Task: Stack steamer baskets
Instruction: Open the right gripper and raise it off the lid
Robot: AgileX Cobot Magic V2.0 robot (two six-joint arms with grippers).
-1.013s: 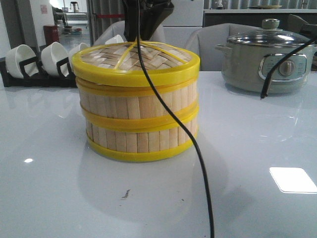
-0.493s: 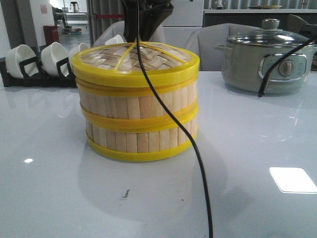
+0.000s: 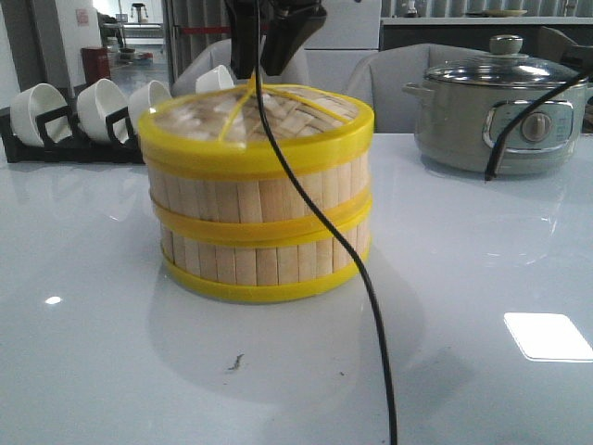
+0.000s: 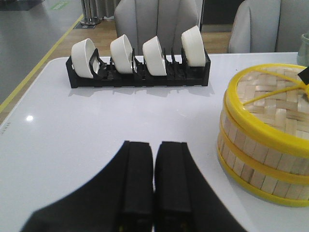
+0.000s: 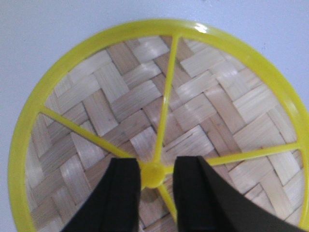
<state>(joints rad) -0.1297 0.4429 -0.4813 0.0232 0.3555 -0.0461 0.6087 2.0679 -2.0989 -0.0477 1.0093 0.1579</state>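
Two steamer baskets stand stacked in the middle of the table, the upper basket on the lower basket. The woven lid sits flush on top. My right gripper hangs just above the lid's middle. In the right wrist view the right gripper is open, its jaws either side of the lid's yellow knob, with a small gap on one side. My left gripper is shut and empty over bare table, left of the stack.
A grey-green electric pot with a glass lid stands at the back right. A black rack of white bowls stands at the back left and also shows in the left wrist view. A black cable hangs in front of the stack.
The lid has dropped from slightly raised to flush on the upper basket. My right gripper's jaws have parted.
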